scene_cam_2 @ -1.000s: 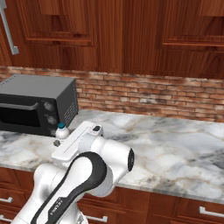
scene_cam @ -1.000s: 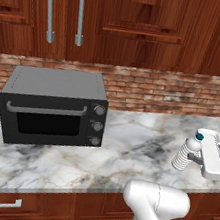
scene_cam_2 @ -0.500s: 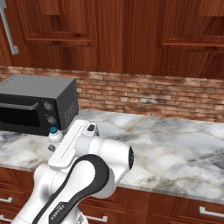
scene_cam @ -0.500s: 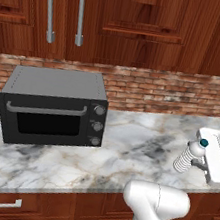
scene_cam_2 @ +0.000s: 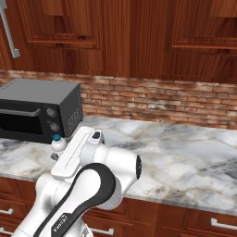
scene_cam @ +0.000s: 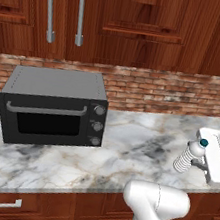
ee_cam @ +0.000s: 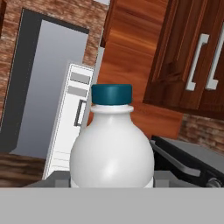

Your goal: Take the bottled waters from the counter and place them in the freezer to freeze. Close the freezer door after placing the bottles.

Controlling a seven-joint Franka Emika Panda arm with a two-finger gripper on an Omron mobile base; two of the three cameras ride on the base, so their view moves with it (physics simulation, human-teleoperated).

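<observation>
A whitish ribbed bottled water (scene_cam: 187, 157) with a blue cap is tilted in my gripper (scene_cam: 198, 160), just above the marble counter (scene_cam: 124, 157) near its front right edge. In the right base view the bottle (scene_cam_2: 58, 145) shows beside the white hand, above the counter (scene_cam_2: 185, 157). In the hand view the bottle (ee_cam: 112, 153) stands between the jaws of the gripper (ee_cam: 112, 178), which is shut on it. Far behind it is a tall grey appliance (ee_cam: 41, 83) with a white panel bearing grey bins (ee_cam: 72, 118), likely the freezer door standing open.
A black toaster oven (scene_cam: 54, 109) sits on the left of the counter, also seen in the right base view (scene_cam_2: 39, 113). A brick backsplash (scene_cam: 175, 92) and wooden wall cabinets (scene_cam: 142, 21) rise behind. Wooden drawers (scene_cam: 0, 204) lie below the counter.
The hand has shifted slightly toward the counter's front edge with the bottle still in it, turning a little. Nothing else has moved.
</observation>
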